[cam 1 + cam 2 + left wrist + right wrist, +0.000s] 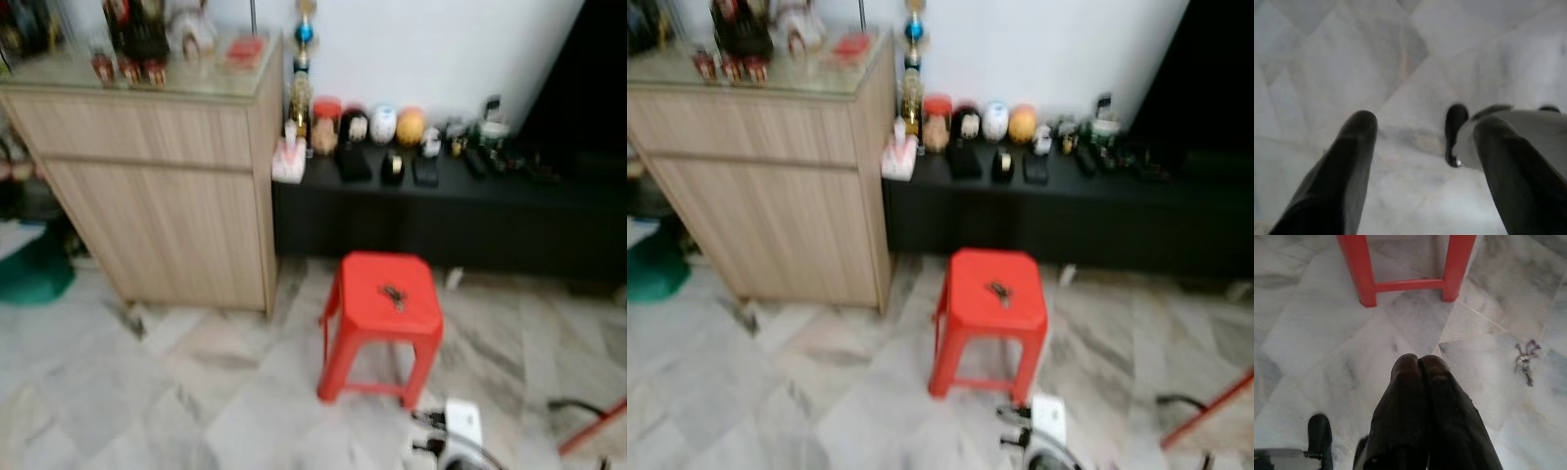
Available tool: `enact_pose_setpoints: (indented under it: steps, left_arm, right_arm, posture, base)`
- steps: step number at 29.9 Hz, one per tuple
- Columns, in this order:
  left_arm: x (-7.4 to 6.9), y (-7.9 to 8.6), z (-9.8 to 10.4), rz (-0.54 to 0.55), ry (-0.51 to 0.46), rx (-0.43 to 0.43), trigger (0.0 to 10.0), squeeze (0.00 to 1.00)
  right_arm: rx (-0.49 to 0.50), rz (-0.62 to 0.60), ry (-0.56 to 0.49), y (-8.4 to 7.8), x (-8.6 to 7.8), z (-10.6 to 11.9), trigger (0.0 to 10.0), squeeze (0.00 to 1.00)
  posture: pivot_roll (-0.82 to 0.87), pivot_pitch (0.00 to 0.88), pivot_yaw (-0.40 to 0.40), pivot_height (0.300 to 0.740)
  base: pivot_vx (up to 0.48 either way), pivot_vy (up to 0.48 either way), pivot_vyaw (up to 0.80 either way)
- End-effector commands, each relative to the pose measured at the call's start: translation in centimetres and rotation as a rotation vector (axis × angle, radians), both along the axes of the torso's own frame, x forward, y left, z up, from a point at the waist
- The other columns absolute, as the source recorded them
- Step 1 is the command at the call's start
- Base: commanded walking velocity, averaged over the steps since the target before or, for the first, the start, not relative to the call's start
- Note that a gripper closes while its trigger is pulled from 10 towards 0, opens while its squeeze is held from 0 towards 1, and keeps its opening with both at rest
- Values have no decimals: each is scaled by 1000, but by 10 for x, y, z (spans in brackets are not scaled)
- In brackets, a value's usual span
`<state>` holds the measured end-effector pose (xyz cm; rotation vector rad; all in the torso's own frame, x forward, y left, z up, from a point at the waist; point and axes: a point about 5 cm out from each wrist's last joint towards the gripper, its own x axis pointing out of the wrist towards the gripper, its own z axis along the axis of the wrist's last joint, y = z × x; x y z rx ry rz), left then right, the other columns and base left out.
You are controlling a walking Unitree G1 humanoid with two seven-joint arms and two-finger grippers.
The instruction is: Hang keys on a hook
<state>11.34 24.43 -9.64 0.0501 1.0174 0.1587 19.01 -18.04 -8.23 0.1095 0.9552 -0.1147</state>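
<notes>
On red stool (pixel 387 304), keys (pixel 393 296), marble floor (pixel 196 392)

Right gripper (pixel 1420 363) is hanging over the marble floor (pixel 1317 333), both black fingers (pixel 1405 396) pressed together with nothing between them. Past the tips you can see two red stool legs (pixel 1359 269) joined by a crossbar, standing on the tiles. Off to one side there's a small bunch of keys (pixel 1524 360) lying on the floor, well apart from the stool and the gripper. One of the robot's black feet (pixel 1320 435) pokes in near the edge.
</notes>
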Motion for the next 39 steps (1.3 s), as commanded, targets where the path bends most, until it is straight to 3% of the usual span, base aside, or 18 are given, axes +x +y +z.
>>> enact_pose_setpoints:
  steps: [1,11,19,24,29,36,39]
  left_arm:
    - [-5,-3,-2,-9,24,-10,10000,0]
    - [-4,-4,-2,-20,24,-11,10000,0]
    - [-4,-6,-3,-22,25,-15,10000,0]
    - [-6,-7,-4,-17,31,-18,10000,0]
    - [-7,-8,-5,-14,34,-20,10000,0]
    - [-7,-10,-5,-15,36,-23,10000,0]
    - [-6,-10,-5,-16,34,-24,10000,0]
  right_arm:
    - [-22,-12,9,-4,0,0,10000,0]
    - [-9,-79,2,-11,-2,0,10000,0]
    - [-41,-89,-14,-41,-5,5,10000,0]
    - [-39,-102,-30,-48,-5,6,10000,0]
    - [-30,-96,-49,-44,0,8,10000,0]
    - [-1,-32,-131,-14,24,16,10000,0]
    - [2,-13,-160,-9,32,21,10000,0]
  posture:
    - [65,0,-54,740]
    - [59,0,-53,740]
    - [62,0,-60,740]
    - [60,0,-60,740]
    - [55,0,-60,740]
    - [47,0,-57,740]
    - [39,0,-55,740]
  base:
    - [319,0,0]
    - [317,0,-86]
    - [317,0,-613]
    - [319,0,0]
    - [319,0,0]
    - [319,0,0]
    - [319,0,267]
